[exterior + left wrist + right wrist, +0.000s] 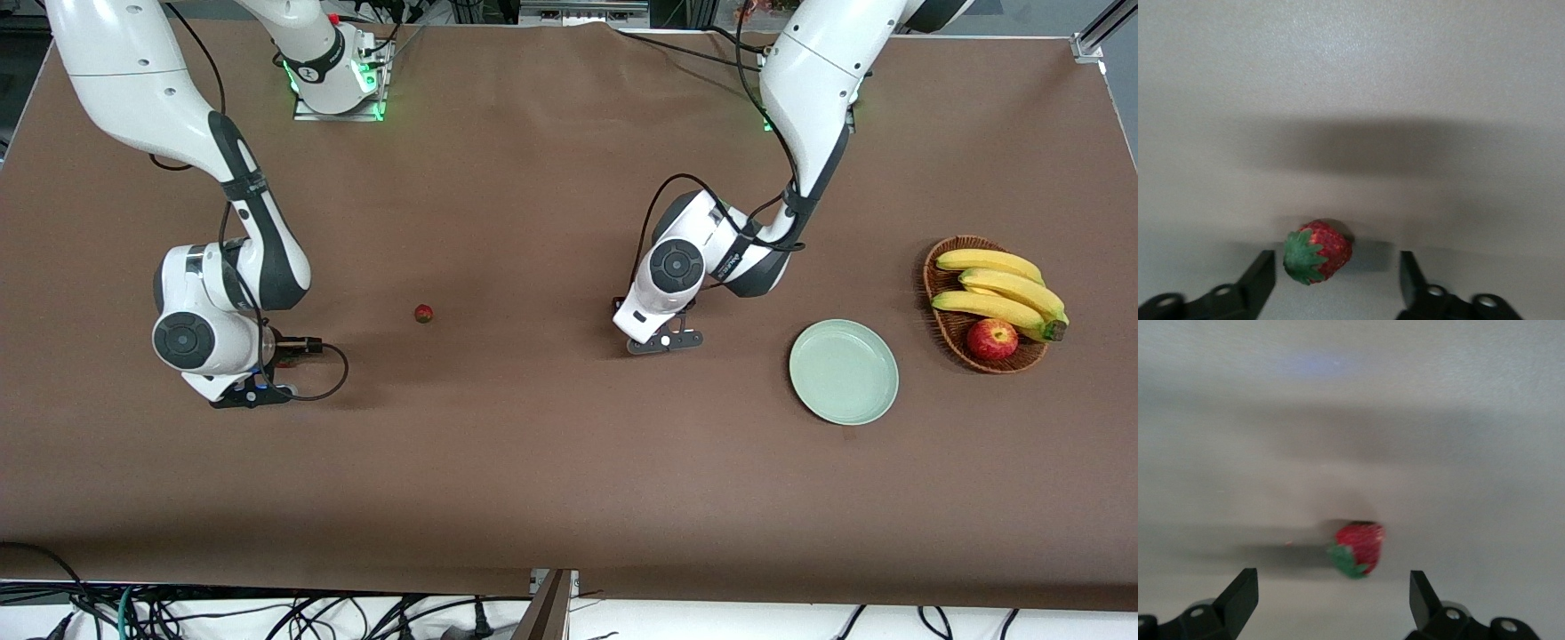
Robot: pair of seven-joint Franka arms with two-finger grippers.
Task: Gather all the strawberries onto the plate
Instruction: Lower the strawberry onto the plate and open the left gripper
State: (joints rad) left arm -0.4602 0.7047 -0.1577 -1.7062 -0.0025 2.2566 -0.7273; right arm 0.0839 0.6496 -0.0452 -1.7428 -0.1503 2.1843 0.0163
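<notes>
my left hand point(1337, 277) hangs unclenched around a strawberry point(1319, 253) on the table point(1351, 100); my right hand point(1333, 597) gapes above another strawberry point(1357, 550).

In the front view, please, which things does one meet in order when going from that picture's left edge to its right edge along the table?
right gripper → strawberry → left gripper → plate → basket holding the apple and bananas.
</notes>
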